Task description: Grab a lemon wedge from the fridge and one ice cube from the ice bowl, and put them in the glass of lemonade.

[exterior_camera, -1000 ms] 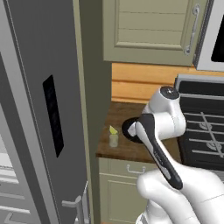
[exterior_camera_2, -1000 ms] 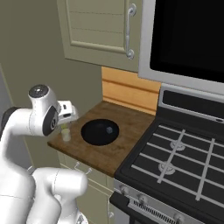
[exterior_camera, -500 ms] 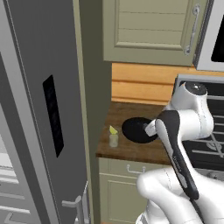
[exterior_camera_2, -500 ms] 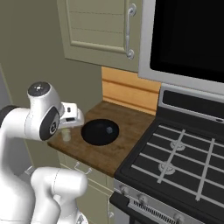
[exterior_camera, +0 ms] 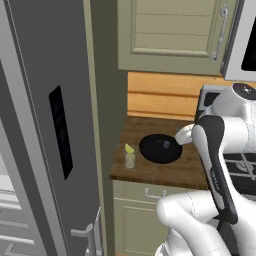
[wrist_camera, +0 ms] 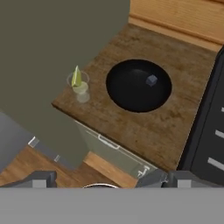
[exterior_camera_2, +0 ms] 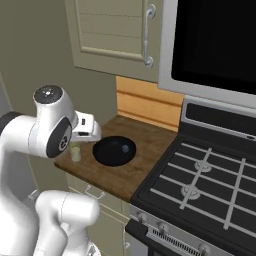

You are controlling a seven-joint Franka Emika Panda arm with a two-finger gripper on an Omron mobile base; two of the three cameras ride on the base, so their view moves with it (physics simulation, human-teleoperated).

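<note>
My gripper [wrist_camera: 103, 178] hangs well above the bench [wrist_camera: 127, 127], its two dark finger tips spread wide with nothing between them.

The bench is a short slab of brown wood with a visible grain, backed by a lighter, orange-toned plank wall [exterior_camera: 160, 95]. On it sits the ice bowl [wrist_camera: 139, 85], a wide, shallow, round dish in matte black. One small grey cube [wrist_camera: 151, 80] lies inside it, right of centre in the hand view. Just beside the bowl, near the bench's outer corner, stands the glass of lemonade [wrist_camera: 79, 89], a small clear tumbler. The lemon wedge [wrist_camera: 76, 77] is in it: a thin yellow-green sliver that pokes up above the rim.

The fridge [exterior_camera: 45, 125] is a tall, smooth grey slab to the left of the bench, with a narrow black panel [exterior_camera: 61, 131] on its face. On the other side of the bench is a black stove [exterior_camera_2: 200, 175] with pale grate bars. Beige panelled cabinets [exterior_camera_2: 112, 30] hang above.

Compared with a second ago, my arm has swung toward the stove side. In the left base view my upper joint [exterior_camera: 227, 120] sat over the bowl; it is now past the bowl, which is uncovered. The bowl, the glass and the wedge have not moved.
</note>
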